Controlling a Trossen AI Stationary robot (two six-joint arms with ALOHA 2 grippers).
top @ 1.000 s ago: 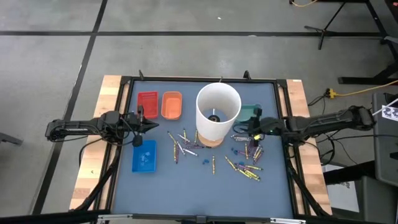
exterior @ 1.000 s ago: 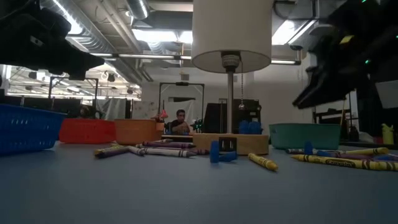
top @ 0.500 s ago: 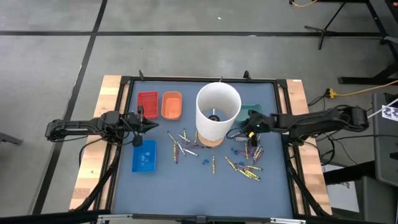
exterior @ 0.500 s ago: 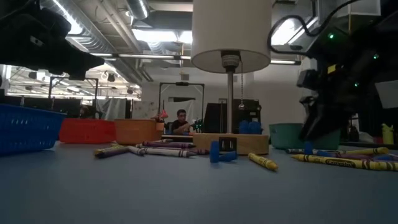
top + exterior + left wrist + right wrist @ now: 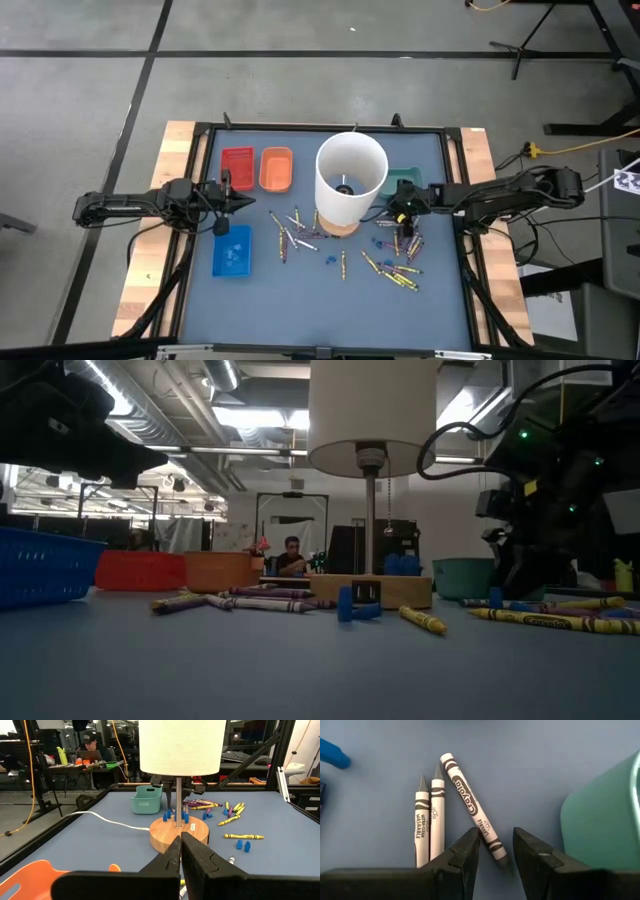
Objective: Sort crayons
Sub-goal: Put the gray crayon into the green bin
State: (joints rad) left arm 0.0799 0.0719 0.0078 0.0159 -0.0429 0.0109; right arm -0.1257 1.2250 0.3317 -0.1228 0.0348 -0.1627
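Many crayons lie flat on the blue mat in two clusters, one left of the lamp base (image 5: 295, 228) and one right of it (image 5: 400, 262). My right gripper (image 5: 398, 214) is open and low over the mat between the lamp base and the teal tray (image 5: 405, 180). In the right wrist view its fingers (image 5: 496, 855) stand on either side of one end of a grey crayon (image 5: 470, 805) without touching it. Two more grey crayons (image 5: 430, 815) lie beside it. My left gripper (image 5: 240, 203) is shut and empty above the mat near the red tray (image 5: 237, 165).
A tall white-shaded lamp (image 5: 350, 180) on a round wooden base (image 5: 180, 831) stands mid-table. An orange tray (image 5: 276, 168) sits beside the red one and a blue tray (image 5: 232, 250) at the near left. Small blue pieces (image 5: 327, 261) lie among the crayons.
My right gripper has gone down toward the mat and a little toward the table's left, coming over the grey crayons beside the teal tray. The crayons have not moved.
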